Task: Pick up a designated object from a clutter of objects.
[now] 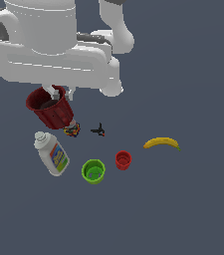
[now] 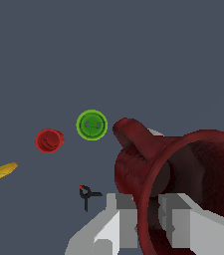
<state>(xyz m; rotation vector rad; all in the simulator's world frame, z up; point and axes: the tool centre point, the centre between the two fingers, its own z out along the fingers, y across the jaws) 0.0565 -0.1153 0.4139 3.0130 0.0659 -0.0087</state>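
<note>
The maroon mug (image 2: 183, 184) fills my wrist view, its rim pinched in my gripper (image 2: 156, 209), tilted above the surface (image 1: 183, 209) near the bottle (image 1: 52, 154). I should lift slowly, keeping the pinch firm.

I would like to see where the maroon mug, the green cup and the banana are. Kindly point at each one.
maroon mug (image 1: 51, 110): exterior view, on its ribbed outer wall.
green cup (image 1: 93, 171): exterior view, on its inner bottom.
banana (image 1: 161, 142): exterior view, on the middle of its curved body.
</note>
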